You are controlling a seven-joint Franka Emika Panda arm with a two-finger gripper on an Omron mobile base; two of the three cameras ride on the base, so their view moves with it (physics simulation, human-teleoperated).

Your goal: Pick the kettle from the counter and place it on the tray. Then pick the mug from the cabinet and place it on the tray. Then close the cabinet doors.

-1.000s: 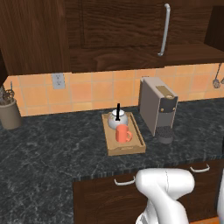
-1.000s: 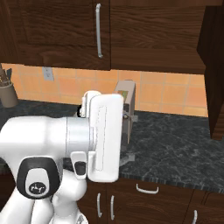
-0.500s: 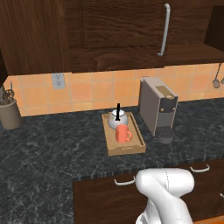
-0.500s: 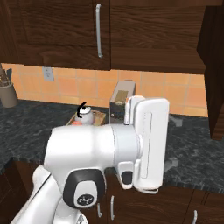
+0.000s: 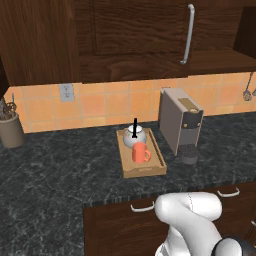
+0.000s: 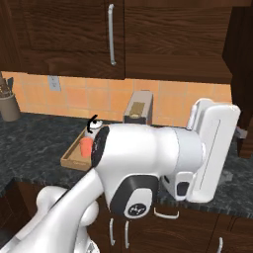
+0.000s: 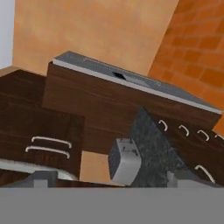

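A: Kettle (image 5: 134, 136) sits on the far end of the tray (image 5: 155, 169), upright, black handle standing up. Mug (image 5: 140, 152) is on the same tray, just in front of the kettle, nearer the counter edge. Tray rests on the counter (image 5: 60, 170), left of the grey coffee machine (image 5: 181, 121).

B: So both placings read as done. Doors?

A: From the left base camera only the left cabinet door (image 5: 135, 30) above looks flush, bar handle (image 5: 188, 32) vertical against the panel. At the far right a dark panel (image 6: 241, 74) seems to stand out from the cabinet line; it is the right door, left open.

B: Gripper?

A: The hand faces away to the right; its camera looks across drawer fronts (image 7: 48, 131) and a worktop at a tilt. Finger tips are barely visible at the bottom edge; jaws stand wide apart, nothing between them.

B: Judgement?

A: Closing step. That right panel is open; next move is to swing the hand onto it and push it shut.
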